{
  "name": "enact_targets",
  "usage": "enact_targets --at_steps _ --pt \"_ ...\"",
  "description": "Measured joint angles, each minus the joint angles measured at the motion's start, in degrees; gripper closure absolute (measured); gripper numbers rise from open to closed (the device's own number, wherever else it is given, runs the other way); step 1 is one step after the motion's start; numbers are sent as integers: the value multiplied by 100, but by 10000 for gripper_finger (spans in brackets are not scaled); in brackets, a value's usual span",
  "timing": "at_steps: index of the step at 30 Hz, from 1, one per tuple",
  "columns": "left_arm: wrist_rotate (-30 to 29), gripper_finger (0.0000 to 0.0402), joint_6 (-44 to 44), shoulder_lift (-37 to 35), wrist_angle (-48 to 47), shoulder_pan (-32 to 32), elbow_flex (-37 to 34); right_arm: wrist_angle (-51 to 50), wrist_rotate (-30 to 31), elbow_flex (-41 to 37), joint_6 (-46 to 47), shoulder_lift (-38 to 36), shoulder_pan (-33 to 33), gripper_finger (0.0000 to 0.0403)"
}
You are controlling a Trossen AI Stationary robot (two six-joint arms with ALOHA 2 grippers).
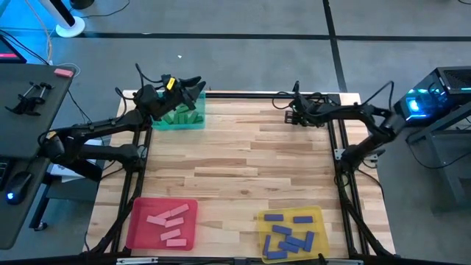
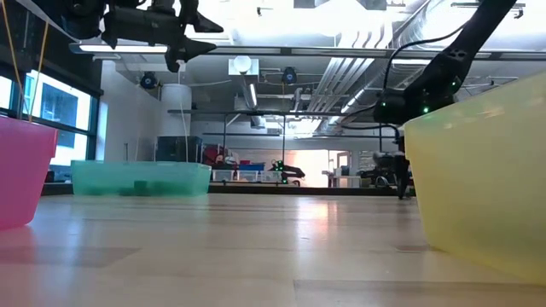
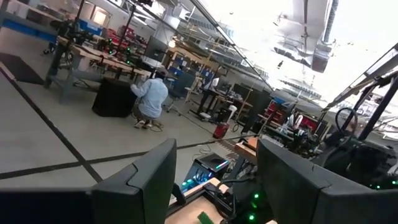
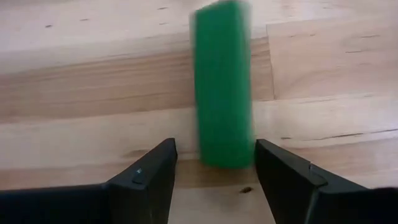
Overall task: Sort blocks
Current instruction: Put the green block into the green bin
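Blocks were nearly all sorted when you reached this point. Pink blocks [image 1: 168,223] lay in the red tray [image 1: 138,237] at the near left, blue blocks [image 1: 288,235] lay in the yellow tray [image 1: 318,215] at the near right, and a heap of green blocks [image 1: 180,115] sat in the green tray [image 1: 163,125] at the far left corner of the table [image 1: 243,169]. From above, no other loose block showed on the bare wood.

One green block [image 4: 222,81] was left, as far as the views showed. It lay flat on the table at the far right, just ahead of your right gripper [image 4: 214,163]. Its long axis ran straight away from the gripper, with the near short end sitting between the two fingertips and the far end pointing along the gripper's own line. Your right gripper's fingers stood apart, one on each side of that near end, and I could not see them touching it, so nothing was held yet. I judged this block was the last one to go, and it needed carrying across to the green tray.

Your left gripper [image 1: 193,90] hovered over the green tray with its fingers spread and nothing between them.
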Motion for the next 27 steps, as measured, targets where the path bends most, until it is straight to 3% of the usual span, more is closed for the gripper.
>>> enact_targets --at_steps 14,17,21,27 --pt "-98 195 -256 0 -39 0 0 75 220 -13 28 164 -4 214" --pt "-101 195 -258 0 -37 0 0 66 251 -13 78 169 -9 252" --pt "-76 195 -332 0 -2 -1 0 -43 321 -10 112 158 22 365" --pt "-31 195 -453 0 351 0 2 -886 195 -48 85 -502 409 367"
